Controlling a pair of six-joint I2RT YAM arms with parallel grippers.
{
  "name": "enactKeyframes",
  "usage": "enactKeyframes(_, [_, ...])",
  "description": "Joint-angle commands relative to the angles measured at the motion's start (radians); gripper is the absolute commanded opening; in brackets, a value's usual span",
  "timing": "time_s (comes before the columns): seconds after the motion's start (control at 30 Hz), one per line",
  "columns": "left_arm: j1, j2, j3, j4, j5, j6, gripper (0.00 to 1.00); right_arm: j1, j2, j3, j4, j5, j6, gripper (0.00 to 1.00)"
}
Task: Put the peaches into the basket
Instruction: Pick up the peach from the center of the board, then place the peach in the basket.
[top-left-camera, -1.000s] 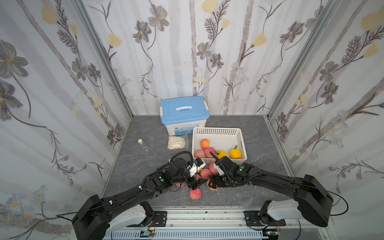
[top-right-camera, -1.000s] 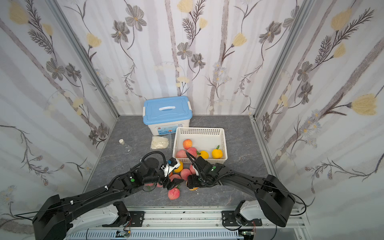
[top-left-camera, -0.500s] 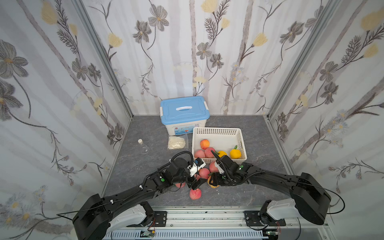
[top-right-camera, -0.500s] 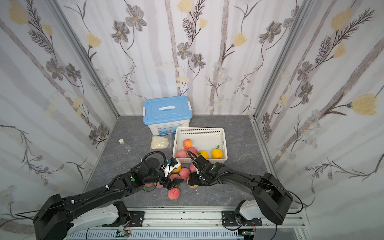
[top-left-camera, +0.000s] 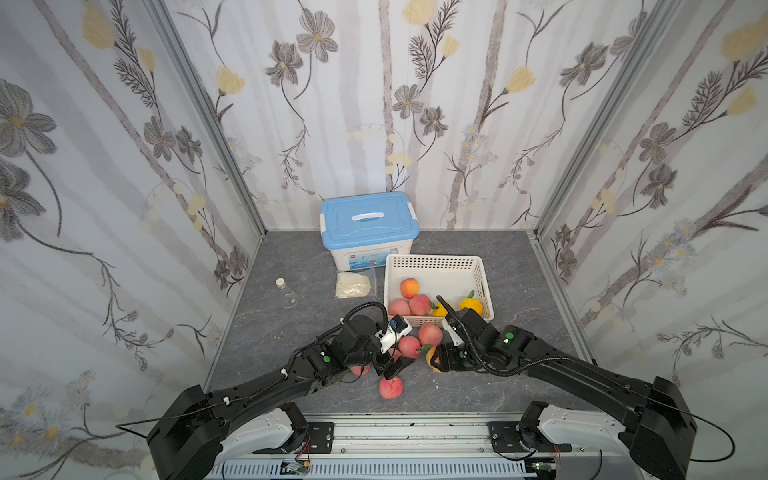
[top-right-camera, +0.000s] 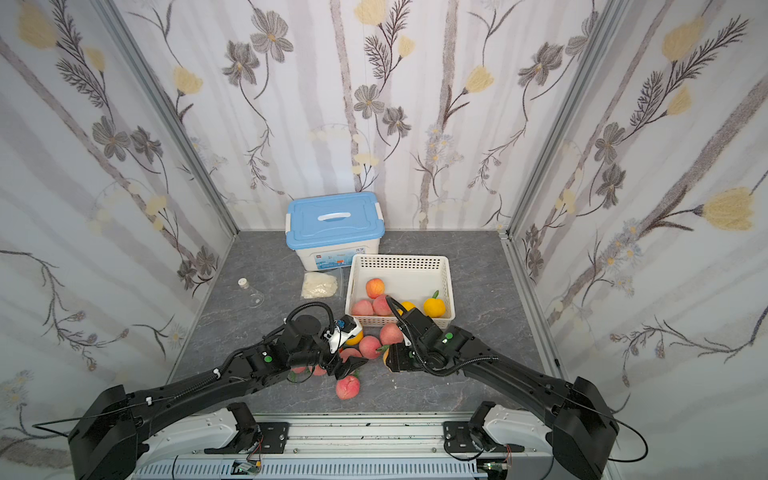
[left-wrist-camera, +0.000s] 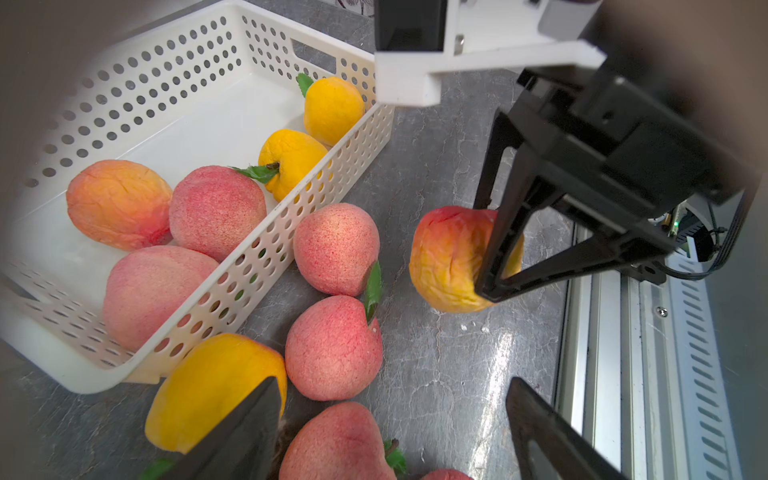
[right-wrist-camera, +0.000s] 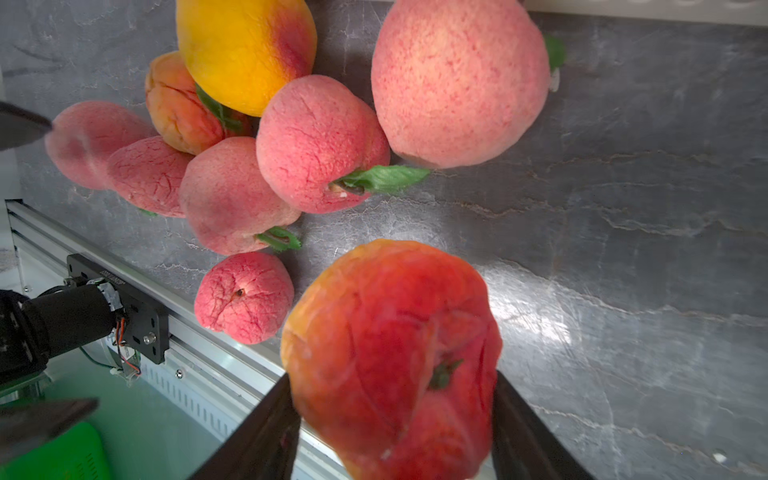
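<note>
Right wrist view has my right claw closed round an orange-red peach, near the loose peaches on the table just outside the basket. I'd lift straight, clear the perforated wall, release low inside. My left claw hangs wide open, empty

Box: at back, behind bag and basket.
Bag: just left of basket.
Flask: left of bag.
Peaches: five in basket; others on table just before it.
</note>
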Motion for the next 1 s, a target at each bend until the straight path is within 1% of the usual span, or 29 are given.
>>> enactKeyframes(0.0, [0.000,0.009,0.011,0.024,-0.003,0.018,0.86,-0.021,-0.063,0.038,-0.112,0.063,-0.020,0.66])
enactKeyframes(0.17, [0.001,0.019,0.014,0.029,-0.011,0.013,0.86,-0.120,-0.134,0.121,-0.167,0.095,-0.086,0.65])
enactKeyframes(0.27, [0.001,0.022,0.015,0.030,-0.014,0.013,0.86,-0.185,-0.109,0.206,-0.173,0.107,-0.153,0.65])
enactKeyframes(0.4, [0.001,0.019,0.019,0.026,-0.014,0.011,0.86,-0.248,-0.002,0.340,-0.183,0.154,-0.263,0.65])
enactKeyframes(0.53, [0.000,0.015,0.018,0.029,-0.011,0.008,0.86,-0.319,0.117,0.451,-0.166,0.178,-0.339,0.65])
enactKeyframes(0.7, [0.000,0.016,0.022,0.031,-0.009,0.006,0.87,-0.358,0.271,0.564,-0.117,0.230,-0.387,0.65])
enactKeyframes(0.77, [0.000,0.016,0.023,0.026,-0.010,0.005,0.87,-0.369,0.318,0.594,-0.092,0.248,-0.399,0.65])
enactKeyframes(0.83, [0.000,0.014,0.022,0.029,-0.010,0.003,0.87,-0.377,0.402,0.630,-0.084,0.280,-0.410,0.65])
enactKeyframes(0.97, [0.001,0.016,0.021,0.031,-0.015,0.003,0.87,-0.387,0.499,0.678,-0.067,0.309,-0.420,0.65])
